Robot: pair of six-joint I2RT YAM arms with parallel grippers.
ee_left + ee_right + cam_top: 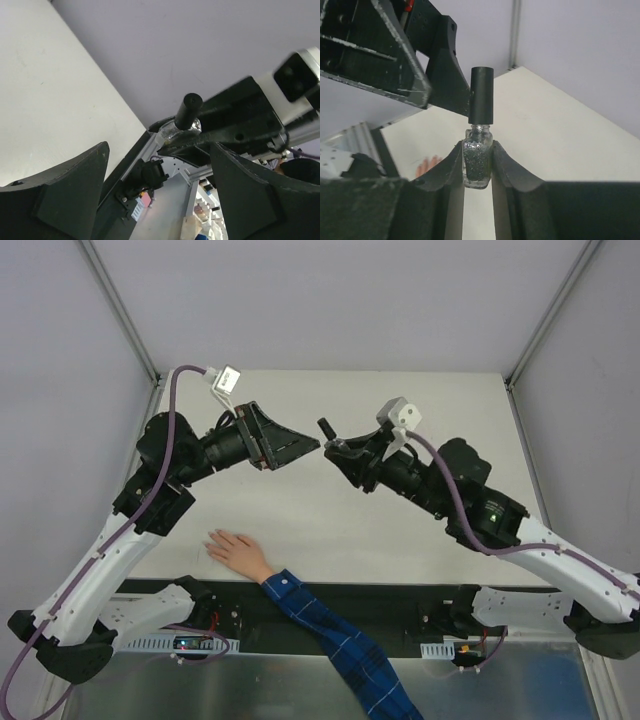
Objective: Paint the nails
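Right gripper (477,150) clamps the bottle (478,170); left gripper (159,150) gapes wide, facing its cap (189,110); hand (235,548) lies flat on the table (400,540).

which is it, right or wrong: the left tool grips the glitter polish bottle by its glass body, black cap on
Wrong in one respect: it is the right tool that grips the polish bottle by its glass body, black cap on, as the right wrist view shows. The left tool stands open beside the cap.
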